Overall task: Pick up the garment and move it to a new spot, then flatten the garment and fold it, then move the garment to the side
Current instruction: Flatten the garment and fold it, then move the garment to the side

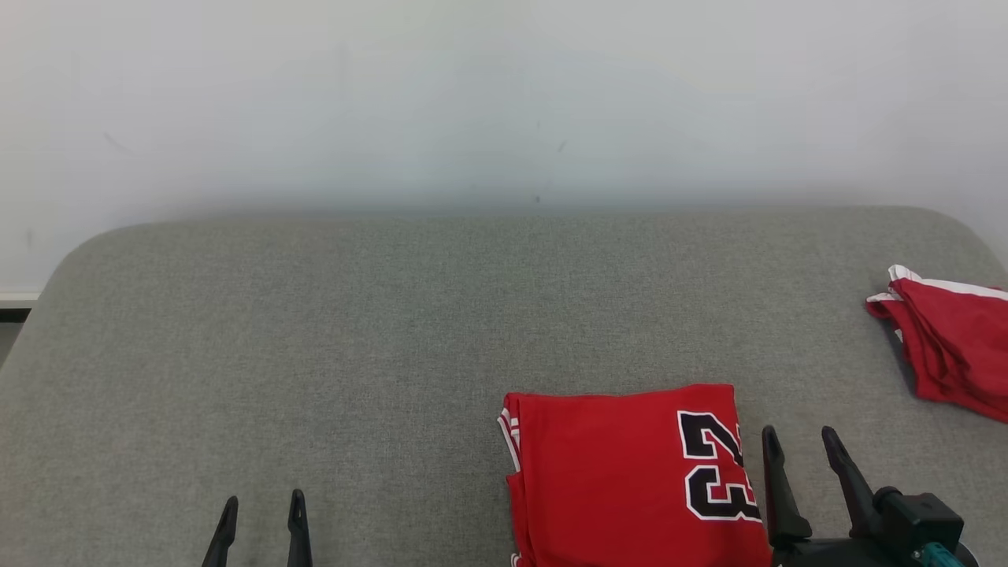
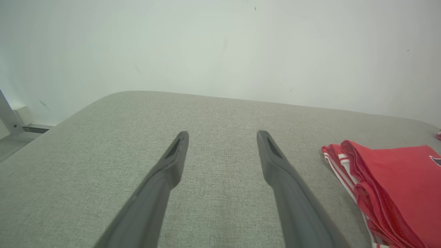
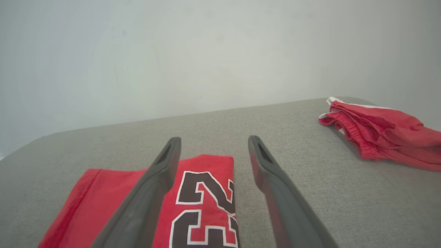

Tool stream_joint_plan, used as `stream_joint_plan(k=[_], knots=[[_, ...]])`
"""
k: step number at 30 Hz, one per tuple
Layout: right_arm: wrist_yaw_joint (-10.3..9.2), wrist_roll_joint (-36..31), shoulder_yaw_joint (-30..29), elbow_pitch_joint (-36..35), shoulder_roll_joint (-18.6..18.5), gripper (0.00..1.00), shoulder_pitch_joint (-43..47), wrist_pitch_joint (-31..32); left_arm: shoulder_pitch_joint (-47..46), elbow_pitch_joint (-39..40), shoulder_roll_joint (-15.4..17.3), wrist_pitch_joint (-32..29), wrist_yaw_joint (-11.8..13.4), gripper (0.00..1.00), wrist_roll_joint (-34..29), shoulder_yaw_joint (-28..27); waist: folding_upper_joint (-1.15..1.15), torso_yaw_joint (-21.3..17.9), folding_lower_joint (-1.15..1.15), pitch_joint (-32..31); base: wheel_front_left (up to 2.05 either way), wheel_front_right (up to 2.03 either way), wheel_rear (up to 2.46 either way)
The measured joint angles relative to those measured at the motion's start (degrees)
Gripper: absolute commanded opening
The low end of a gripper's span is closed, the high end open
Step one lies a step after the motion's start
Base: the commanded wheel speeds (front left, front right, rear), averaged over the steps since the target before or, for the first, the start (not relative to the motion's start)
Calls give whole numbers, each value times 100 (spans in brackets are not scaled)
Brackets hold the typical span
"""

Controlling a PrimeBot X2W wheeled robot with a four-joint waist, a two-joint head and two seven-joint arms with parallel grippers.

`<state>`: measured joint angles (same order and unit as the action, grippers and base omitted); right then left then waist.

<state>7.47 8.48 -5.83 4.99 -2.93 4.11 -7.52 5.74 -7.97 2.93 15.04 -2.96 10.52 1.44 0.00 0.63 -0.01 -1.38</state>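
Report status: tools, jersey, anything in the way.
Left tool open, empty. Right tool open, empty, beside folded jersey. Second red garment lies apart, far right.

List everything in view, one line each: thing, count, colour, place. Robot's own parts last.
jersey: 1, red with a black-and-white number, folded, near edge of the surface, right of centre
second garment: 1, red with white trim, bunched, far right of the surface
padded surface: 1, grey, under both garments
wall: 1, white, behind the surface
left hand: 1, dark fingers, open, lower left over bare surface
right hand: 1, dark fingers, open, at the jersey's right edge
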Motion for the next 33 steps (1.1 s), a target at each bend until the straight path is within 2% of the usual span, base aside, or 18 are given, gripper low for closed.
stream_joint_plan(k=[12, 22, 33], knots=[[0, -357, -67, 501, 1, 100, 21, -291, 185, 104, 0, 0, 44, 100, -132, -125, 0, -12, 0, -125, 0, 0, 0], [0, -456, 18, 435, 1, 100, 4, -300, 243, 189, 0, 0, 44, 100, -166, -200, 0, -40, 0, -98, 0, 0, 0], [0, -495, -100, 328, 1, 100, -8, -46, 233, 126, 0, 0, 30, 100, -144, -180, 0, -26, 1, -58, 0, 0, 0]])
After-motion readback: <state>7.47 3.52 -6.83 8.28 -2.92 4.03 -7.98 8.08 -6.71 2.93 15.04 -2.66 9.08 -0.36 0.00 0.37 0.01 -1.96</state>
